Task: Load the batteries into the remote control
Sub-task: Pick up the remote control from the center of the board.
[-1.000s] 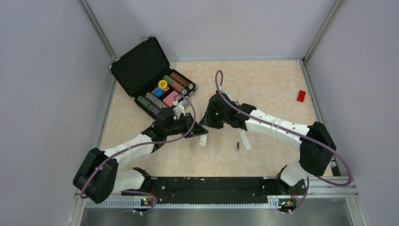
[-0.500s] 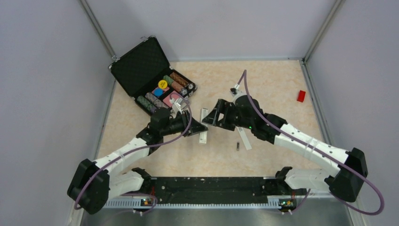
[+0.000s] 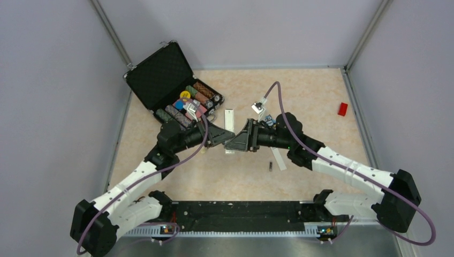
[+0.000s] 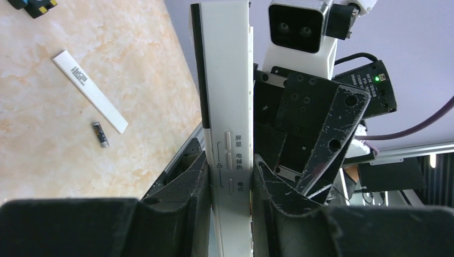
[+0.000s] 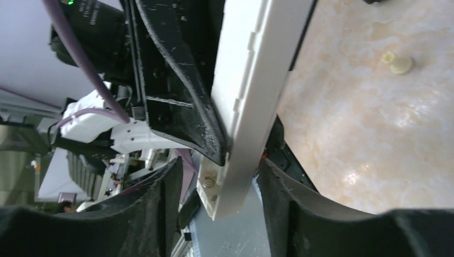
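Note:
My left gripper (image 3: 218, 136) (image 4: 230, 179) is shut on the remote control (image 3: 229, 122) (image 4: 225, 80), a slim white bar held off the table with its buttons facing the left wrist camera. My right gripper (image 3: 239, 142) (image 5: 219, 163) stands open around the remote's (image 5: 251, 80) end. There the bare compartment with its spring shows, and there is a gap to each finger. One battery (image 3: 271, 166) (image 4: 100, 134), a tiny dark cylinder, lies on the table beside a thin white cover strip (image 3: 278, 158) (image 4: 90, 91).
An open black case (image 3: 160, 77) with colourful items stands at the back left. A small red block (image 3: 342, 109) lies at the far right. A blue-and-black gadget (image 3: 269, 121) sits behind the right wrist. A small cream piece (image 5: 400, 64) lies on the marble top.
The left arm has lifted the remote higher. The right gripper has let go, opened, and now straddles the remote's end from the right.

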Robot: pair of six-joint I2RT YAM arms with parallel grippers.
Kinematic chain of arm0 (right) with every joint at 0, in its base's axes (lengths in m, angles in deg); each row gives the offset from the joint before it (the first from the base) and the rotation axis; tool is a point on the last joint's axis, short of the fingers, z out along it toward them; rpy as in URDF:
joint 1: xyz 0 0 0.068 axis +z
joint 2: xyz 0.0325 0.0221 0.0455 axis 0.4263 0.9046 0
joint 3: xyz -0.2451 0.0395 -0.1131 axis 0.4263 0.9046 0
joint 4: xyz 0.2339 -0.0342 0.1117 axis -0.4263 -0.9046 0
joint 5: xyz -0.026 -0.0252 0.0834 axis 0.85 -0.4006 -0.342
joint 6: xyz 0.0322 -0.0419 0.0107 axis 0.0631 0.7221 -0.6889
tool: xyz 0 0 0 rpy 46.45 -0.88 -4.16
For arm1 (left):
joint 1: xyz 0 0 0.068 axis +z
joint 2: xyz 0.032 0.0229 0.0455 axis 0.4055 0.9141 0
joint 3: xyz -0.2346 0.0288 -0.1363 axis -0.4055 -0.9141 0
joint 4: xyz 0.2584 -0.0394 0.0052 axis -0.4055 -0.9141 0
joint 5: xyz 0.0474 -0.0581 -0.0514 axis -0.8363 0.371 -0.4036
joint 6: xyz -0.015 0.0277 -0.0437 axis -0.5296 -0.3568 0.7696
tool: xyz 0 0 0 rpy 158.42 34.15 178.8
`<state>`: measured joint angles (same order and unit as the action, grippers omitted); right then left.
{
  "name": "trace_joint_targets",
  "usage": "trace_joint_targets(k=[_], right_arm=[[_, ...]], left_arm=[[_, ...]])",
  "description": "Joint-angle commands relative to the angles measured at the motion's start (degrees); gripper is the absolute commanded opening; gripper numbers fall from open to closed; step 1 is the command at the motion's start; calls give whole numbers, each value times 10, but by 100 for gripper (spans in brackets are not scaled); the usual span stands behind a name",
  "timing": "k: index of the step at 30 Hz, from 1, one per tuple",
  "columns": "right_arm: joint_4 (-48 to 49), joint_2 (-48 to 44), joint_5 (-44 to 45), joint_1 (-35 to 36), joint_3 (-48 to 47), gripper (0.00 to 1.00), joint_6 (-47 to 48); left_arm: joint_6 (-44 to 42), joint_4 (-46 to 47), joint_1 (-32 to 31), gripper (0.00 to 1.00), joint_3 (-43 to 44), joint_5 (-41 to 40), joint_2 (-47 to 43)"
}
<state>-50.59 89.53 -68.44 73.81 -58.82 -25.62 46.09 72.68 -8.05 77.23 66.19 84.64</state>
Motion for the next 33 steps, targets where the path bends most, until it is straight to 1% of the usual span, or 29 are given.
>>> trace_joint_targets(k=[1, 5, 7, 9, 11, 13, 16, 18, 21, 23, 26, 30, 33], right_arm=[[113, 18, -52, 0, -8, 48, -49], [154, 20, -56, 0, 12, 32, -85], [163, 16, -52, 0, 19, 27, -91], [157, 15, -53, 1, 18, 24, -90], [152, 16, -58, 1, 15, 23, -90], [154, 13, -70, 1, 12, 23, -85], [137, 10, -81, 1, 5, 23, -74], [125, 10, -89, 1, 2, 23, -66], [116, 8, -92, 1, 2, 23, -65], [112, 6, -92, 1, 3, 23, -64], [110, 2, -92, 1, 6, 23, -65], [103, 0, -101, 1, 5, 23, -64], [98, 1, -115, 1, 4, 23, -63]], left_arm=[[34, 59, 0, 0, 17, -8, -16], [50, 74, 0, 4, 17, -30, -24], [53, 78, 0, 6, 23, -38, -26], [51, 78, 0, 15, 28, -38, -24], [49, 78, 0, 19, 32, -39, -24], [40, 79, 0, 26, 35, -44, -24], [7, 48, 3, 41, 60, -42, -23], [-4, 36, 3, 56, 77, -37, -16], [-6, 34, 4, 70, 89, -32, -6], [-4, 38, 4, 73, 91, -30, -1], [-1, 45, 5, 74, 92, -26, 2], [-19, 32, 5, 73, 94, -11, 13], [-55, -14, 5, 69, 110, -1, 23]])
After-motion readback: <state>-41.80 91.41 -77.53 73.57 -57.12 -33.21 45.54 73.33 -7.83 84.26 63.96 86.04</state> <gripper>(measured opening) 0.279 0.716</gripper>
